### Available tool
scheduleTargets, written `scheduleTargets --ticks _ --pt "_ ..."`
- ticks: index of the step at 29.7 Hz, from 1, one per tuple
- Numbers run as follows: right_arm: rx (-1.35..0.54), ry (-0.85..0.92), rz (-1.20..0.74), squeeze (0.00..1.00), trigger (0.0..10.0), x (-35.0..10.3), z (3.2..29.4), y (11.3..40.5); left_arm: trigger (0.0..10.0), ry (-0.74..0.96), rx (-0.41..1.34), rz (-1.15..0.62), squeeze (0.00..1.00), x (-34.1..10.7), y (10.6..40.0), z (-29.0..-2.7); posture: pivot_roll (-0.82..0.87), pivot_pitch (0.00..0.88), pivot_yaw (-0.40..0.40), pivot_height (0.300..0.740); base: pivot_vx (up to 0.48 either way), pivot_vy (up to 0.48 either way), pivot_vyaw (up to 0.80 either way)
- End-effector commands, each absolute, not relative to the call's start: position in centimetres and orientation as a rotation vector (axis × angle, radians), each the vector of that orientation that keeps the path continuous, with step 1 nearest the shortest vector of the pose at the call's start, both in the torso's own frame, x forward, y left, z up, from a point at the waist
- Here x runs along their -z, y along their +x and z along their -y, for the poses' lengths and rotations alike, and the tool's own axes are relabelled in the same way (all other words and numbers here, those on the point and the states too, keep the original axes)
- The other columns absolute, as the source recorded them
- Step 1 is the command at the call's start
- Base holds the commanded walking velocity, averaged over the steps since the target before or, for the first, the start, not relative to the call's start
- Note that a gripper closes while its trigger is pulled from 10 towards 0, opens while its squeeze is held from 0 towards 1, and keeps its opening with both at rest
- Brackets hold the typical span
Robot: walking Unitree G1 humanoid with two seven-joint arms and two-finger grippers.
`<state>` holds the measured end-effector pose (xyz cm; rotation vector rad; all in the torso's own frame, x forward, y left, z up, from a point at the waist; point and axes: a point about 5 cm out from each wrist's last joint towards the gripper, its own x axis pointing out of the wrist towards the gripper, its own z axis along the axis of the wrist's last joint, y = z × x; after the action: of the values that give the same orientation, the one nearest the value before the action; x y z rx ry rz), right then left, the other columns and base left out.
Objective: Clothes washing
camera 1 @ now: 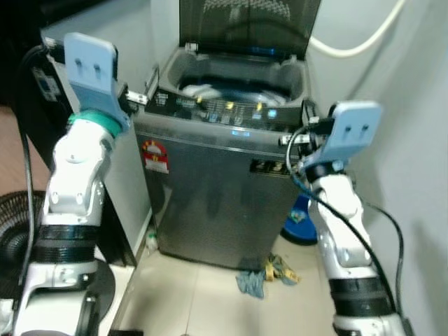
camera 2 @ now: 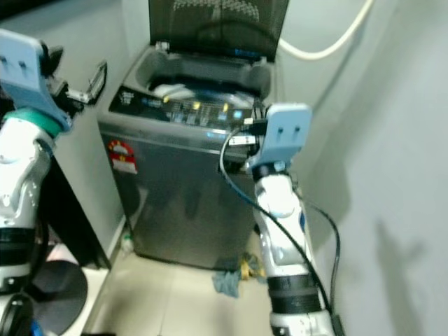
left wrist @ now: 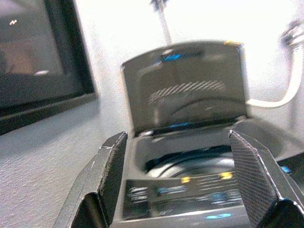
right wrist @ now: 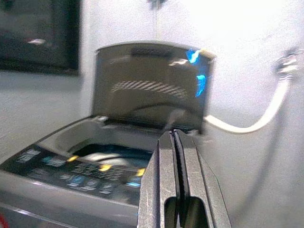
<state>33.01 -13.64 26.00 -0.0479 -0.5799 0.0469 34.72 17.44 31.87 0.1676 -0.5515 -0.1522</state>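
Left hand (left wrist: 190,180) wide, right hand (right wrist: 176,156) pinched closed before grey, lid-up washing machine (camera 1: 224,203).

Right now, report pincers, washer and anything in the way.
Left pincer open, raised before washer. Right pincer shut, empty, near control panel. Lid up, laundry in drum. Rags on floor at its base.

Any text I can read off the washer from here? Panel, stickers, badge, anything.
None legible.
Red sticker on the washer front: print too blurred.
Badge on the front's upper right: lettering blurred.
Control panel: lit yellow and blue indicators, labels too small to read.
Lid: striped marking, no words.
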Motion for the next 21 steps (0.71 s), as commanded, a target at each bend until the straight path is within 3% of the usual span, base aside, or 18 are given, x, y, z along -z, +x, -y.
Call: scheduleTargets --ticks 1,7,13,21 --pt "-0.081 -0.105 0.535 0.00 10.0 -24.8 13.2 33.1 10.0 0.181 0.167 0.487 0.00 -30.2 34.9 -16.9 0.11 0.002 0.002 0.740 0.000 0.000 0.80" --pt "-0.110 -0.150 0.480 0.00 10.0 -23.0 13.3 33.2 10.0 0.186 0.178 0.431 0.00 -28.3 34.9 -16.3 0.11 0.002 0.002 0.740 0.000 0.000 0.80" --pt "-0.101 -0.199 0.331 0.00 10.0 -18.5 14.8 32.8 10.0 0.196 0.211 0.333 0.00 -24.8 34.5 -15.0 0.10 0.015 -0.002 0.740 0.000 0.000 0.79" --pt "-0.099 -0.206 0.304 0.00 10.0 -17.5 15.1 32.6 10.0 0.196 0.212 0.317 0.00 -24.4 34.5 -14.8 0.10 0.021 -0.002 0.740 0.000 0.000 0.79"
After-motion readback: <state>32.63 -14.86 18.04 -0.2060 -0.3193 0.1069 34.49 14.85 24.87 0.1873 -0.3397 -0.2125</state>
